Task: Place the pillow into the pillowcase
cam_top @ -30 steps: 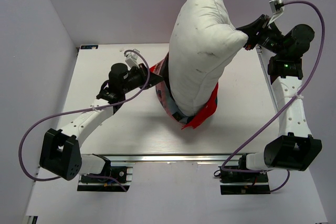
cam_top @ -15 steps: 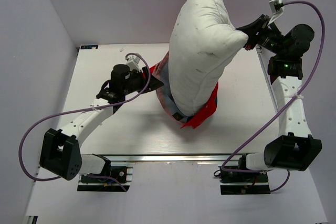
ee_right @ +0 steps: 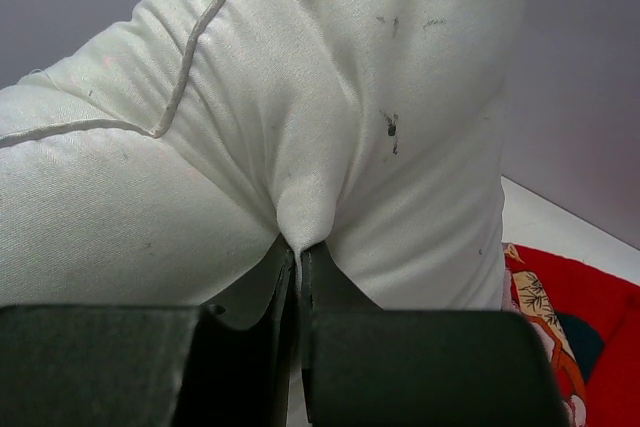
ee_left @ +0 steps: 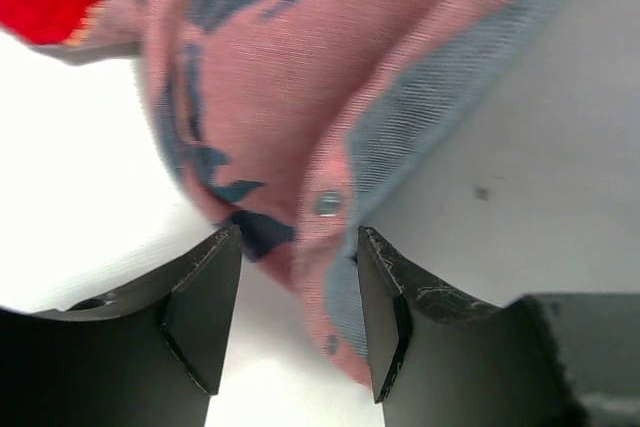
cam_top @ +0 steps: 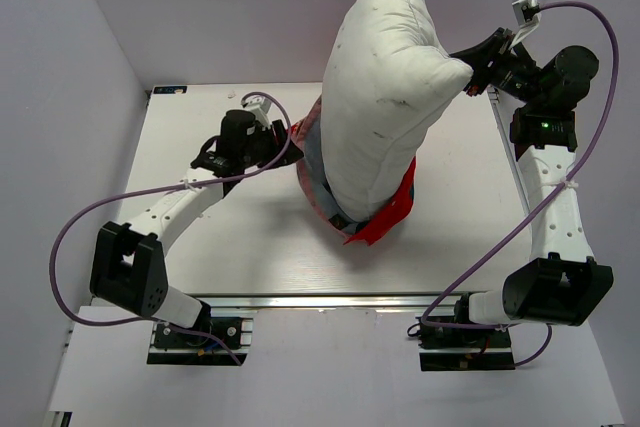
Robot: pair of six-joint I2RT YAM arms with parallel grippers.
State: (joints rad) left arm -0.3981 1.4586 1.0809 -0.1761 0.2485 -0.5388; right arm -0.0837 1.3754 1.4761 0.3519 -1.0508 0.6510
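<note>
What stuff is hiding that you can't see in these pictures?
Top view: the pillow blocks most of the pillowcase, hiding its opening and how deep the pillow sits.
Left wrist view: the pillowcase by the left end effector is too close and blurred, so contact is unclear.
Right wrist view: the pillow fills the frame above the right end effector and is cut off by the edges.

My top view bright and evenly lit, white table (cam_top: 260, 247) nearly washed out, my left wrist view blurry, pillowcase (ee_left: 270, 67) close and out of focus.
</note>
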